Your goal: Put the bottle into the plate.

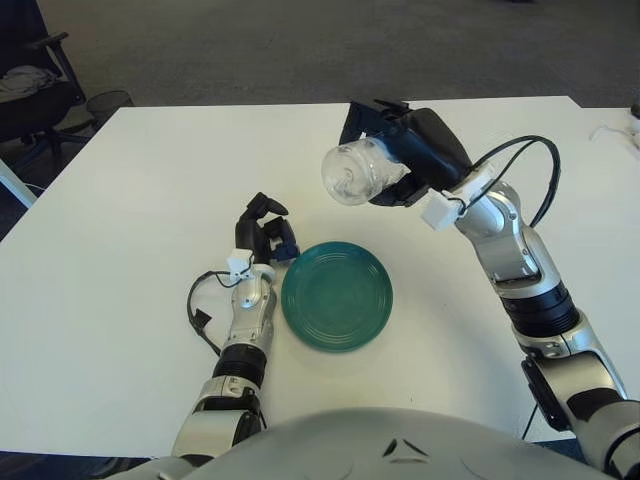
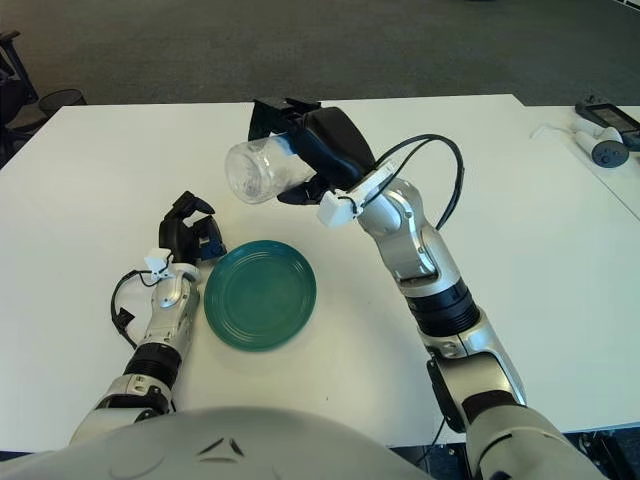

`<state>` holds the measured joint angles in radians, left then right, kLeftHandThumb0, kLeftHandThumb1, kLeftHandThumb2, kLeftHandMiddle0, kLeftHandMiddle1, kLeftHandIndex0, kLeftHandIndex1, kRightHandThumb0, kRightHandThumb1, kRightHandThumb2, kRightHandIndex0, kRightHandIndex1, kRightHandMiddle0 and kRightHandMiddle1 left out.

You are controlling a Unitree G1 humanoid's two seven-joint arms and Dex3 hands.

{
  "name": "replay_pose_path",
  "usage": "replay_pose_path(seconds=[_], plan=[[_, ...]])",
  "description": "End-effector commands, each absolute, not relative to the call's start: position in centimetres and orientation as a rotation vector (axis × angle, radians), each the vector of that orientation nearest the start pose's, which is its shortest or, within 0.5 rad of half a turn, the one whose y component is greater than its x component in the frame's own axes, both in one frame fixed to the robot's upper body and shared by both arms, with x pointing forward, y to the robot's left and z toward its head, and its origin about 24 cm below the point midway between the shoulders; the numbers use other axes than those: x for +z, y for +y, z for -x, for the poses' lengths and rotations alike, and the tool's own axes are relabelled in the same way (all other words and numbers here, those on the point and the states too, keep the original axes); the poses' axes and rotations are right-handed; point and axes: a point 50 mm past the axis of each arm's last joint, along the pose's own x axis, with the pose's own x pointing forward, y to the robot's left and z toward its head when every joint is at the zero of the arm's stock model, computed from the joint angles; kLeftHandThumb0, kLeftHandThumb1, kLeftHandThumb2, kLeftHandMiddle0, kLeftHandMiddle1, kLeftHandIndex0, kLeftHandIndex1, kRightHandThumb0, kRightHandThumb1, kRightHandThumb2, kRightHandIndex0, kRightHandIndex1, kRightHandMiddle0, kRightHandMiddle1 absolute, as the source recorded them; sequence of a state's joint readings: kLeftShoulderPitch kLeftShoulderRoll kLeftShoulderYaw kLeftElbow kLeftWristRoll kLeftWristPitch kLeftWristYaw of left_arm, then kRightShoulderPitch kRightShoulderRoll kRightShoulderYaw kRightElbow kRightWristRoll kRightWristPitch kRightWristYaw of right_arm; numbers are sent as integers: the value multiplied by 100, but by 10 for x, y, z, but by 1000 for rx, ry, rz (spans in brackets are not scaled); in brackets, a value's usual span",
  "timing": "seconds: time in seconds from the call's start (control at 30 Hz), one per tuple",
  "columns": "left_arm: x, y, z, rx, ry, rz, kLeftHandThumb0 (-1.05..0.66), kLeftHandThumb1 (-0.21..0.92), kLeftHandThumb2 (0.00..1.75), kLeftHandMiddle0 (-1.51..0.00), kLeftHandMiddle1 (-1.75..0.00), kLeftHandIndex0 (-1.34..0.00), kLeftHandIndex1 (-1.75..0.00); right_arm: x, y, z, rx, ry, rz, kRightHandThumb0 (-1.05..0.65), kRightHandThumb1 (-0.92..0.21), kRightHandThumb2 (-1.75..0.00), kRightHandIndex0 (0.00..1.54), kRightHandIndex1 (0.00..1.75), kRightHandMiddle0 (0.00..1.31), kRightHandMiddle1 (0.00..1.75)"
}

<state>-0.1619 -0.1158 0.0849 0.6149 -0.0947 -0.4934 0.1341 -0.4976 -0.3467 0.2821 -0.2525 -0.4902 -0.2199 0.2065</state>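
Right hand (image 1: pixel 405 150) grasps the clear bottle (image 1: pixel 356 173), held on its side above the desk (image 1: pixel 140 180), at 12 o'clock from the green plate (image 1: pixel 337 295). Left hand (image 1: pixel 262 235), fingers curled and holding nothing, shows at the plate's 10 o'clock.

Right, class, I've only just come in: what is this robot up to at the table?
The right hand grips a clear bottle and holds it in the air above the white table, lying sideways with its base toward the robot's left. The green plate lies on the table nearer the robot, with nothing in it, so the bottle is not yet placed. The left hand shows just left of the plate, fingers curled, holding nothing.
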Motion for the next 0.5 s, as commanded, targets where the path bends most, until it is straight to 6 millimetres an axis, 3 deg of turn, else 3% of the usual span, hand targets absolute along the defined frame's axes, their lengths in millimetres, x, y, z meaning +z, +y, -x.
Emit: replay_pose_path(seconds=[0.0, 0.47], plan=[[-50, 124, -237, 231, 184, 256, -59, 6, 163, -128, -175, -83, -175, 221, -72, -266, 495, -988, 961, 0, -8, -158, 81, 169, 56, 175], [-47, 122, -237, 202, 147, 343, -55, 13, 154, -121, -175, -76, -175, 184, -48, -240, 735, -968, 937, 0, -9, -158, 80, 171, 55, 175]])
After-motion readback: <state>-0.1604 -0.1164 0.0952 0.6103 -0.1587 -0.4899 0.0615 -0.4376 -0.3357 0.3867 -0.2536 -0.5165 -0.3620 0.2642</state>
